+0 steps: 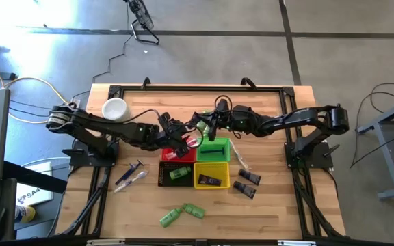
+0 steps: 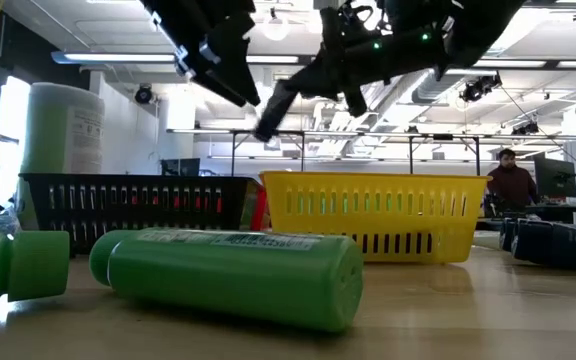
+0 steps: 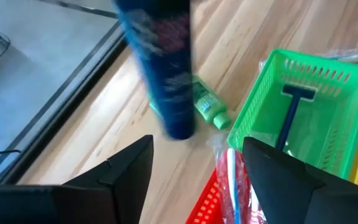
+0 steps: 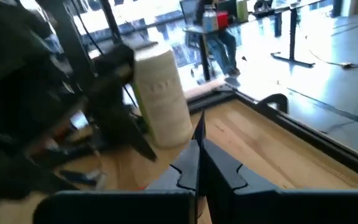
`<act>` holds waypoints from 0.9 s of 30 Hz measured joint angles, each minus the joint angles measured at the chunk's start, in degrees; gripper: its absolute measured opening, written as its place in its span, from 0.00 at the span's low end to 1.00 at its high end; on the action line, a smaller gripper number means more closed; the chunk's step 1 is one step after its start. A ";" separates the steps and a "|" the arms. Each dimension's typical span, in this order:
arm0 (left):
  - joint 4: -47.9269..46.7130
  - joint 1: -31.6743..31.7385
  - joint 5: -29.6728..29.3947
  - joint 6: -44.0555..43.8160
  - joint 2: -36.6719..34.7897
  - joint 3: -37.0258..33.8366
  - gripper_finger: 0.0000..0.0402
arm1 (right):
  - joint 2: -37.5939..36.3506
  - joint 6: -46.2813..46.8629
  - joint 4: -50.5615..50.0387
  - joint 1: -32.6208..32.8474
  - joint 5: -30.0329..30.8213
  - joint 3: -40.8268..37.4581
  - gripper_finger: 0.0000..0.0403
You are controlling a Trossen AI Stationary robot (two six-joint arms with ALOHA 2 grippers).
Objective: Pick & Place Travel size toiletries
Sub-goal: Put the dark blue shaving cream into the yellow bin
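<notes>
A dark blue tube (image 3: 166,68) hangs in the air above the table, just beyond the red basket (image 1: 176,154). My right gripper (image 4: 199,155) is shut on it. My left gripper (image 3: 197,146) stands open just short of the tube and touches nothing. A green mini bottle (image 3: 209,109) lies on the wood behind the tube. Two more green bottles (image 1: 182,214) lie near the front edge. Two dark tubes (image 1: 247,184) rest right of the yellow basket (image 1: 212,175). Slim sticks (image 1: 131,175) lie at the left. My right gripper holds the dark blue tube by its upper end; a thin dark edge (image 4: 198,132) shows between the shut fingers. They come nearly level from the table's right. The tube (image 2: 274,108) hangs slanting below them, clear of table and baskets. The place of contact itself stays hidden.
Four small baskets stand together mid-table: red, green (image 1: 213,149), black (image 1: 176,175) and yellow. The green one holds a blue-handled stick (image 3: 291,118), and the red one a clear packet (image 3: 232,177). A white cup (image 1: 115,108) stands at the far left. A person (image 2: 513,185) sits beyond the table.
</notes>
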 joint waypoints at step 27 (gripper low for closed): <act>4.28 -1.30 -3.69 -13.65 0.00 -4.38 0.25 | -16.08 -6.09 -42.03 3.26 -26.48 -0.02 0.01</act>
